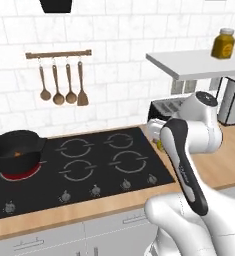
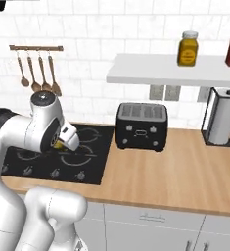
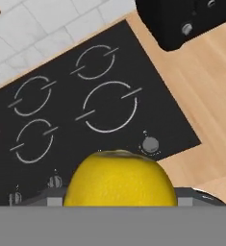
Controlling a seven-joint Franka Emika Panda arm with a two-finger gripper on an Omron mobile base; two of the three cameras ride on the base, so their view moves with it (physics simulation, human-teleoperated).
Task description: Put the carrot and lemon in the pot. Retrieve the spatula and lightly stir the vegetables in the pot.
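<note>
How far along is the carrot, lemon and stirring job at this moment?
Done: something orange, likely the carrot, already lies in the pot on the left burner. In hand: the lemon sits between the gripper's fingers above the stovetop, away from the pot. Left: dropping the lemon in, fetching the spatula and stirring.

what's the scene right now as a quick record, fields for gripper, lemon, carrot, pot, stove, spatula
gripper: closed around the lemon, lifted above the stove's front right corner
lemon: between the fingers, not yet in the pot
carrot: orange bit shows inside the pot
pot: black, on the stove's front left burner, which glows red
stove: black cooktop, other burners bare
spatula: teal one not seen; wooden utensils hang on the wall rail
</note>
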